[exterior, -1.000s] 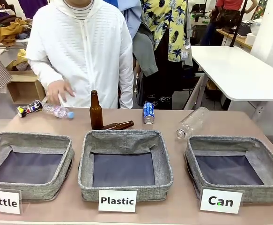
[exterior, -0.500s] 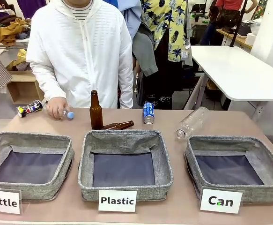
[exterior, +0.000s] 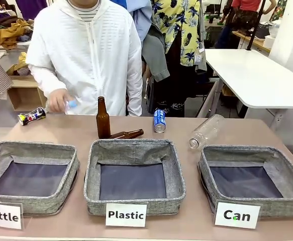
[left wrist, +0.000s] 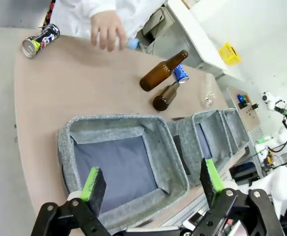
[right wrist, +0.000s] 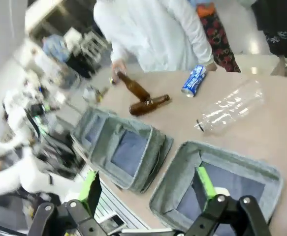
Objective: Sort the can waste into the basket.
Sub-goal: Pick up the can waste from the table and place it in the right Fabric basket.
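While both hang wide open and grip nothing, the left gripper (left wrist: 150, 173) is above the "Bottle" basket (exterior: 33, 147) and the right gripper (right wrist: 146, 178) is above the "Can" basket (exterior: 241, 150). Those two and the "Plastic" basket (exterior: 133, 145) between them show bare dark lining. On the desk (exterior: 76, 131) behind them, the blue can (exterior: 159, 121) stands at the far edge and the dark can (exterior: 31, 116) lies far left. An upright brown bottle (exterior: 103, 119), a second brown bottle (exterior: 127, 134) lying down and a clear plastic bottle (exterior: 206, 131) are nearby. The person's hand (exterior: 60, 100) holds a small blue-capped bottle (exterior: 72, 104). A white table (exterior: 257, 75) stands behind.
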You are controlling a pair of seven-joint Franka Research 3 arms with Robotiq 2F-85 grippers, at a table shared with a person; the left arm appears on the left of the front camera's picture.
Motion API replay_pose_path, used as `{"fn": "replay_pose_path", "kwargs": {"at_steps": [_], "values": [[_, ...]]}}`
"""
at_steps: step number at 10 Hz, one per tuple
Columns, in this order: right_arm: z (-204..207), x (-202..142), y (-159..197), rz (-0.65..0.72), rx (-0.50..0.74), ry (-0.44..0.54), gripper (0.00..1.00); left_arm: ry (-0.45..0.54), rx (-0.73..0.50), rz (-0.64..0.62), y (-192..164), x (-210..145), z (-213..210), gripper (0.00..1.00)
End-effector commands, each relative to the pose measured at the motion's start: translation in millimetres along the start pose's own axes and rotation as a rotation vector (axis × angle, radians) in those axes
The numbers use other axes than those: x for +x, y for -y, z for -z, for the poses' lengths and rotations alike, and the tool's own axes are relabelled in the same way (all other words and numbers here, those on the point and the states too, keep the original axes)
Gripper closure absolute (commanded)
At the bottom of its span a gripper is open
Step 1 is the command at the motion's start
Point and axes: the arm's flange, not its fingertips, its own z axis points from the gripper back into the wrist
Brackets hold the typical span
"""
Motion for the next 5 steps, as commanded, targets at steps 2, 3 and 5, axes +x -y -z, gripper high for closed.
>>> {"fn": "replay_pose_path", "kwargs": {"at_steps": [2,3,5], "values": [[97.0,102.3,-60.6,-0.104,-0.209,-0.164,0.0,0.002,-0.008,0.017,-1.4,2.1,-0.7,0.0],[137.4,117.3,-74.1,-0.11,-0.259,-0.189,0.0,0.002,-0.008,0.017,-1.4,2.1,-0.7,0.0],[214.1,117.6,-95.0,-0.253,-0.389,-0.249,0.0,0.002,-0.008,0.017,-1.4,2.1,-0.7,0.0]]}}
